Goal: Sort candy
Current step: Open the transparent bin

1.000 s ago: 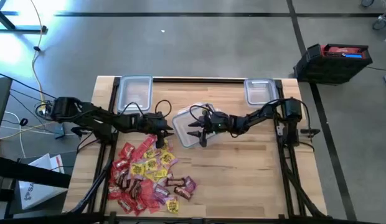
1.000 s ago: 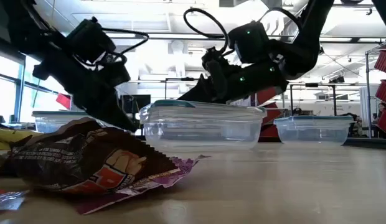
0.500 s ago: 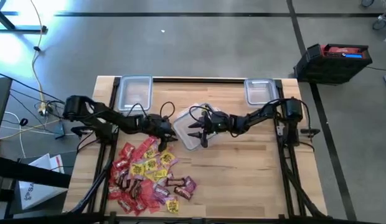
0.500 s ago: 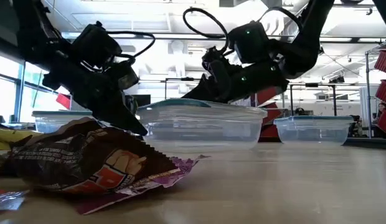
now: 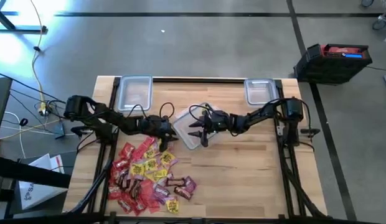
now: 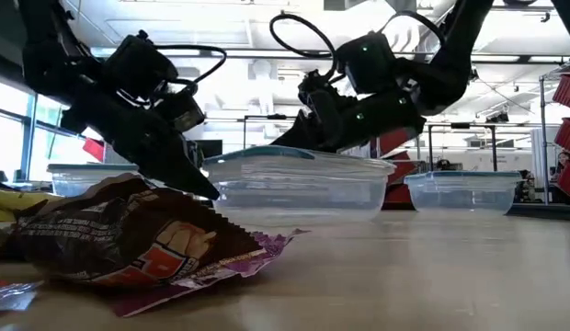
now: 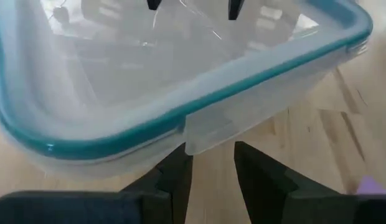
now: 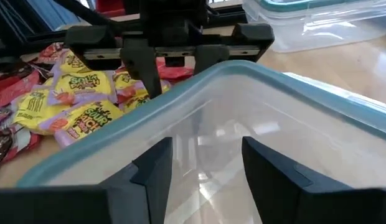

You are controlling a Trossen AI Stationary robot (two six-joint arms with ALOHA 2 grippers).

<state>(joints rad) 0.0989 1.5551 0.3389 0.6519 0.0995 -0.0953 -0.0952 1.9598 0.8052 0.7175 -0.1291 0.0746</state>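
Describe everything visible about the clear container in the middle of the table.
The middle container is clear plastic, rectangular with rounded corners, a teal-edged lid on it and a small tab. It sits flat on the wooden table, turned askew, apparently empty. The left end effector straddles its tab; the right end effector hovers over its lid.

Bright even daylight, floor glare top left, backlit low view, blurred foreground wrapper (image 6: 129, 239)

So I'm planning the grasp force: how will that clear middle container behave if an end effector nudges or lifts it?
The clear container looks empty and thin-walled, so probably light and apt to slide on the smooth wooden table. Its walls likely flex under a pinch; the teal-edged rim seems the stiffest place to grip.
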